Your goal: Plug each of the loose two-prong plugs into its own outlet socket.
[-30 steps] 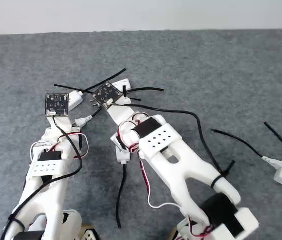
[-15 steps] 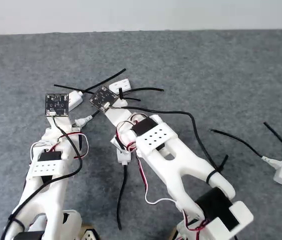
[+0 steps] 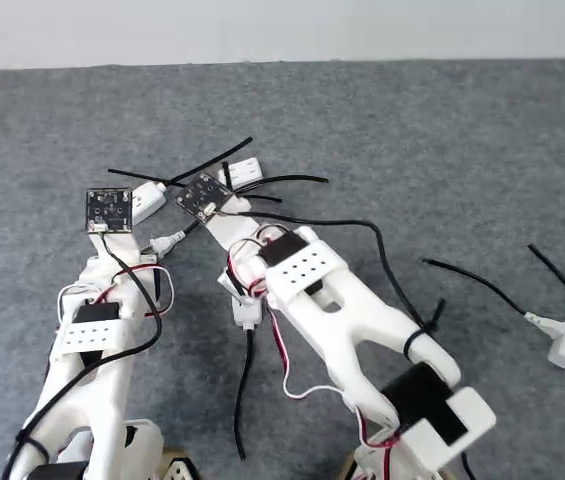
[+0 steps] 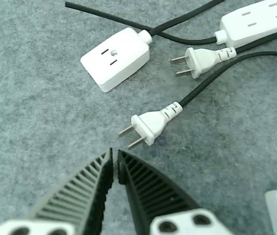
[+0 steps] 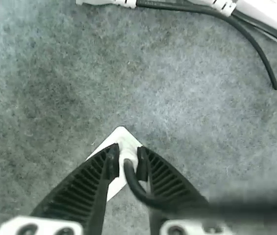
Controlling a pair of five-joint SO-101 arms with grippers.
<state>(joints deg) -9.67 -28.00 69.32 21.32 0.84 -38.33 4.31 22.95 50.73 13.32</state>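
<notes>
One gripper clamped, one shut and empty over a grey carpeted desk [image 4: 35,112].
The left gripper [image 4: 114,155] hangs closed on nothing, just short of a white two-prong plug on black cord [image 4: 150,125]. A second white plug [image 4: 203,58] and a white square outlet socket [image 4: 114,58] lie beyond, another socket [image 4: 256,18] cut off at the edge. The right gripper [image 5: 126,152] pinches a white plug with black cord [image 5: 121,138], over a white flat outlet socket.

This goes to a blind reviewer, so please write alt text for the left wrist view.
The left hand, shut and empty, points at a white two-prong plug lying loose on grey carpet, prongs toward it. Beyond lie a white outlet socket, a second plug and another socket.
</notes>
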